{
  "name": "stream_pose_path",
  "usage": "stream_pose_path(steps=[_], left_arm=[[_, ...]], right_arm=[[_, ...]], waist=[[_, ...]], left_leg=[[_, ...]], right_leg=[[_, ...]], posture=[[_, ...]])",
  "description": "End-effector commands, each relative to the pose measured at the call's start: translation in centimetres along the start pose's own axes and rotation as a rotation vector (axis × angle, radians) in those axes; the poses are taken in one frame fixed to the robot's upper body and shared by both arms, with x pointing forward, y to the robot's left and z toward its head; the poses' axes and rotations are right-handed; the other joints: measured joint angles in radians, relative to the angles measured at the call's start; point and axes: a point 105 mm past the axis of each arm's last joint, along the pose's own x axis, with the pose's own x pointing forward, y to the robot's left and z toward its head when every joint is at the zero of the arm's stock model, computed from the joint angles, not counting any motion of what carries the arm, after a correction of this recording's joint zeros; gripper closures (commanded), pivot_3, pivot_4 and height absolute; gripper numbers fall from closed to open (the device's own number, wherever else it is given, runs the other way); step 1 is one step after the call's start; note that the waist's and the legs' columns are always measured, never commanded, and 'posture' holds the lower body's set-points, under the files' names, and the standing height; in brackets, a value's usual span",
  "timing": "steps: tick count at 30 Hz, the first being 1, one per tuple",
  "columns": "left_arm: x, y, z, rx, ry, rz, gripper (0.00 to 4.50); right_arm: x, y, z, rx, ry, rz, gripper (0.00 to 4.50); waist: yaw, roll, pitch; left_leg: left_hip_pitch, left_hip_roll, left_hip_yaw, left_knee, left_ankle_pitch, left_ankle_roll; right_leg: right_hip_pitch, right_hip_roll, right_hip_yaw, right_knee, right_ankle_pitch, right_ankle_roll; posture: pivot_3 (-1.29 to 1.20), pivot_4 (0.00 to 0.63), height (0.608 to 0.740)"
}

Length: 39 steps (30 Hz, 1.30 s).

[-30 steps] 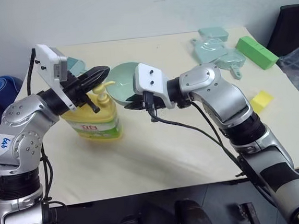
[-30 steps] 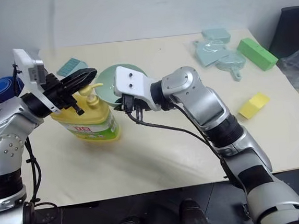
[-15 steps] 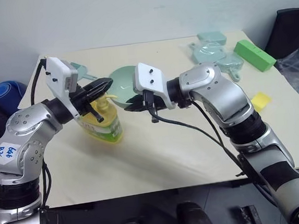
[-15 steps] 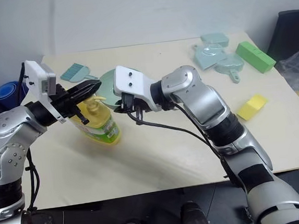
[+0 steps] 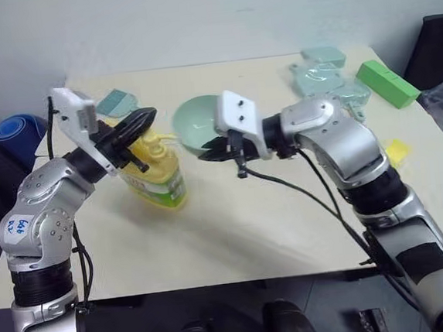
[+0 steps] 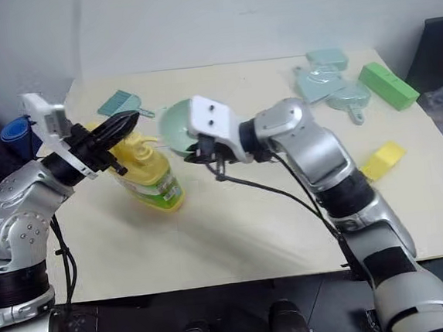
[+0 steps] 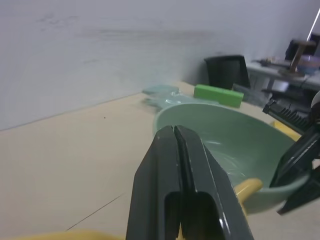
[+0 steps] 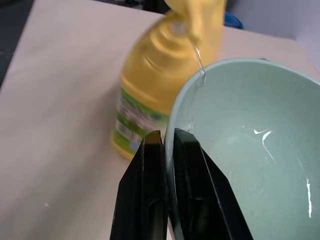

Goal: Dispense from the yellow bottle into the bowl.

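Observation:
The yellow bottle (image 5: 161, 183) stands at the table's left and leans a little. My left gripper (image 5: 146, 117) hovers shut just above its yellow pump top, nothing between the fingers (image 7: 175, 150). The pale teal bowl (image 5: 198, 121) is held tilted off the table, just right of the pump spout. My right gripper (image 8: 167, 137) is shut on the bowl's near rim. A thin strand of liquid (image 8: 196, 55) runs from the spout to the bowl's rim (image 8: 210, 70), and wet streaks shine inside the bowl.
Teal dustpans (image 5: 326, 79) and a green block (image 5: 387, 83) lie at the back right. A yellow sponge (image 5: 396, 151) sits near the right edge, a teal scoop (image 5: 115, 104) behind the bottle. A blue roll (image 5: 16, 129) lies off the table's left side.
The camera has shifted. My right gripper has carried the bowl a little to the right, away from the bottle. The left gripper stays shut over the pump.

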Motion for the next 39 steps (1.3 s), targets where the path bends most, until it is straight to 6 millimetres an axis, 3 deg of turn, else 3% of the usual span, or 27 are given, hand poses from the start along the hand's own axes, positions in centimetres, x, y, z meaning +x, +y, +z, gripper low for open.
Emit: stream_pose_path(steps=[1, 5, 11, 16, 19, 20, 22, 27, 31, 32, 37, 39], left_arm=[[-1.2, -1.1, 2.8, 0.050, -0.135, -0.082, 4.48], [-3.6, -1.9, 3.1, 0.019, -0.157, -0.162, 4.48], [-8.4, -3.6, -2.7, 0.028, 0.163, -0.243, 4.48], [-9.7, -4.3, -5.6, 0.025, 0.223, -0.224, 4.48], [-10.3, -4.6, -7.6, 0.053, 0.270, -0.223, 4.48], [-10.5, -4.5, -8.2, 0.068, 0.285, -0.218, 4.50], [-11.3, -3.9, -9.8, 0.134, 0.348, -0.211, 4.50], [-12.6, -2.9, -11.2, 0.130, 0.386, -0.139, 3.28], [-14.5, -3.5, -13.0, 0.201, 0.442, -0.139, 2.05], [-15.0, -3.8, -13.3, 0.213, 0.457, -0.139, 1.79], [-16.4, -4.6, -15.0, 0.226, 0.510, -0.081, 1.77], [-16.7, -5.1, -15.4, 0.244, 0.519, -0.082, 1.77]], right_arm=[[-2.1, -1.1, -0.9, 0.000, -0.015, -0.070, 4.50], [-3.6, -1.4, -5.1, 0.043, 0.049, -0.119, 4.50], [-4.9, -1.0, -12.5, 0.142, 0.127, -0.232, 4.50], [-5.6, 0.9, -16.6, 0.169, 0.186, -0.225, 4.50], [-6.0, 1.2, -17.3, 0.216, 0.162, -0.248, 4.50], [-6.2, 1.1, -17.3, 0.218, 0.148, -0.263, 3.87], [-6.7, 1.0, -17.1, 0.199, 0.132, -0.291, 3.31], [-9.4, 1.7, -15.1, 0.158, 0.027, -0.343, 1.60], [-11.9, 6.6, -13.4, 0.107, -0.093, -0.278, 0.26], [-12.4, 7.6, -13.5, 0.123, -0.091, -0.266, 0.23], [-14.7, 11.6, -15.2, 0.186, -0.032, -0.233, 0.12], [-15.3, 12.3, -16.0, 0.180, -0.010, -0.252, 0.12]], waist=[[-0.002, -0.002, 0.001], [-0.005, -0.003, 0.002], [-0.017, -0.004, 0.007], [0.002, -0.005, 0.009], [0.006, -0.005, 0.009], [0.008, -0.005, 0.009], [0.011, -0.005, 0.009], [0.025, -0.005, 0.009], [0.041, -0.005, 0.009], [0.044, -0.006, 0.009], [0.052, -0.006, 0.010], [0.051, -0.008, 0.010]], left_leg=[[-0.002, 0.000, 0.000, 0.000, 0.000, 0.000], [-0.006, 0.001, -0.001, -0.001, 0.000, 0.000], [-0.007, 0.001, 0.000, -0.003, 0.000, 0.000], [-0.009, 0.001, 0.001, 0.000, 0.000, 0.000], [-0.010, 0.001, 0.001, 0.002, 0.000, 0.000], [-0.010, 0.001, 0.001, 0.002, 0.000, 0.000], [-0.010, 0.001, 0.001, 0.002, 0.000, 0.000], [-0.011, 0.001, 0.002, 0.001, 0.000, 0.000], [-0.010, 0.001, 0.001, 0.001, 0.000, 0.000], [-0.011, 0.001, 0.001, 0.001, 0.000, 0.000], [-0.010, 0.001, 0.005, 0.002, 0.000, 0.001], [-0.004, 0.001, 0.006, 0.001, -0.001, 0.002]], right_leg=[[-0.001, 0.000, -0.001, -0.001, 0.000, 0.000], [-0.003, 0.000, -0.003, -0.005, 0.000, 0.000], [-0.004, 0.001, -0.004, -0.008, 0.000, 0.000], [-0.004, 0.001, -0.003, -0.008, 0.000, 0.000], [-0.005, 0.000, -0.002, -0.009, 0.000, 0.001], [-0.005, 0.001, -0.002, -0.009, 0.001, 0.001], [-0.005, 0.001, -0.002, -0.008, 0.001, 0.001], [-0.006, 0.001, -0.003, -0.009, 0.001, 0.001], [-0.005, 0.001, -0.004, -0.009, 0.001, 0.001], [-0.005, 0.001, -0.004, -0.009, 0.001, 0.001], [-0.004, 0.001, -0.001, -0.011, 0.001, 0.001], [0.001, 0.001, 0.000, -0.013, 0.001, 0.001]], posture=[[0.00, 0.150, 0.740], [0.00, 0.150, 0.740], [0.00, 0.150, 0.740], [0.00, 0.150, 0.740], [0.00, 0.150, 0.740], [0.00, 0.150, 0.740], [0.00, 0.150, 0.740], [0.00, 0.150, 0.740], [0.00, 0.150, 0.740], [0.00, 0.150, 0.740], [0.00, 0.150, 0.740], [0.00, 0.150, 0.740]])
